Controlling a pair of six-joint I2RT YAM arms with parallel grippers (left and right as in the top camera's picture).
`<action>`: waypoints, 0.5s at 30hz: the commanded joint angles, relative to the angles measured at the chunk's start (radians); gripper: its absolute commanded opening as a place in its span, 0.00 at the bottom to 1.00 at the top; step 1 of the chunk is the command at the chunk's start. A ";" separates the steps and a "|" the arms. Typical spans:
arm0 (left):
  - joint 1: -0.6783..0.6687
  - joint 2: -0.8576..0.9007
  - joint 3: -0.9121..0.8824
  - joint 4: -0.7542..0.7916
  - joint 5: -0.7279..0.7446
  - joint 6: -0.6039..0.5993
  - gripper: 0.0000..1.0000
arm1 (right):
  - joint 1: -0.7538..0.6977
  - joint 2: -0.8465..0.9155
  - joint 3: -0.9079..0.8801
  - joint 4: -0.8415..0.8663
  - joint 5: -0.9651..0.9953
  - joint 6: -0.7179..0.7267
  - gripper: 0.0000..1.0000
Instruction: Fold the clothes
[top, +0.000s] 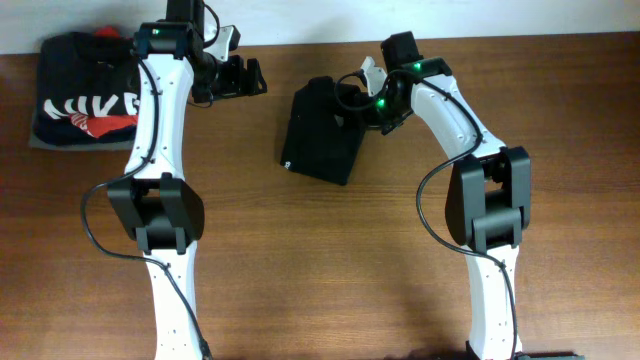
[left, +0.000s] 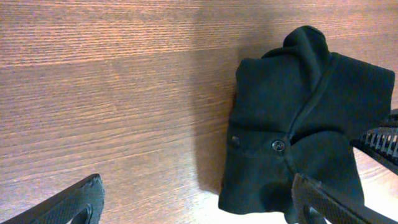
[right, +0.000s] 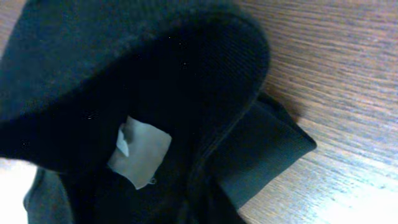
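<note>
Clothes (top: 322, 135) sit as a compact black bundle about mid-table (top: 400, 250), a bit toward the far side, between your two arms. From overhead the long axis runs roughly far-to-near, slightly skewed from the table edge, so the bundle looks like a leaning slab.

Your right gripper (top: 368, 92) is at the far right corner. The right wrist view is pretty much all black fabric, with a curled ribbed edge arching over the pale label (right: 140, 152), so the neck end points at that gripper. The fingers are buried behind the cloth there, so you can't tell from these shots whether the jaws have bitten down on it or not.

Right arm: the elbow is bent up over the near right of the table. The forearm reaches to the far side and leftward, and the wrist is tipped down at the bundle's corner.

Left arm: it runs almost straight toward the far edge. The wrist is turned so the left gripper (top: 243, 77) points mostly down, tilted a little toward the clothes, near them but apart. Its jaws are spread wide with nothing in them. The left wrist view has one fingertip in each bottom corner, and the bundle sits off to the right with a small round stud (left: 278, 145) on its seam.

The printed top (top: 85, 105) lies at the far left corner, on the other side of that arm.
</note>
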 joint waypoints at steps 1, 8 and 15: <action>-0.001 0.007 0.021 -0.001 -0.010 -0.005 0.96 | 0.006 -0.010 0.016 0.000 -0.010 -0.002 0.04; -0.001 0.007 0.021 0.000 -0.011 -0.005 0.96 | 0.006 -0.025 0.086 -0.056 -0.007 0.087 0.04; -0.001 0.010 0.021 0.000 -0.011 -0.005 0.96 | 0.006 -0.025 0.093 -0.097 -0.014 0.131 0.04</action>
